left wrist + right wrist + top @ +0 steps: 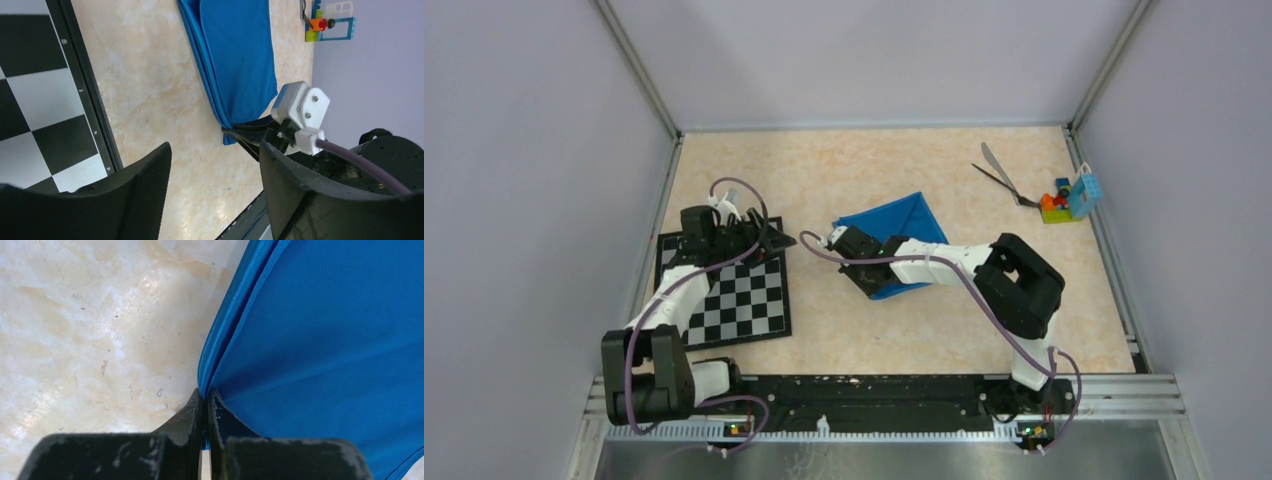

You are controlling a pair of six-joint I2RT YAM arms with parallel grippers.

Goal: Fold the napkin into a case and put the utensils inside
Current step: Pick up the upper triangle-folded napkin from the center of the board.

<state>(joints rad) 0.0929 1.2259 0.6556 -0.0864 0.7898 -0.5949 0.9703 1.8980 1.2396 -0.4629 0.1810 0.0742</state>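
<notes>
The right gripper [204, 396] stands clamped on the hemmed edge of the blue napkin [911, 214], which lies partly doubled over at the middle of the worktop. The left gripper [215, 150], fingers apart and holding nothing, hovers at the far edge of the chessboard [744, 300] by the left edge. The utensils [997, 173] wait at the far right corner, beside toy blocks [1064, 200]. The folding step appears under way; the next move likely calls for drawing the pinched edge across without letting the slippery layers slide apart.
</notes>
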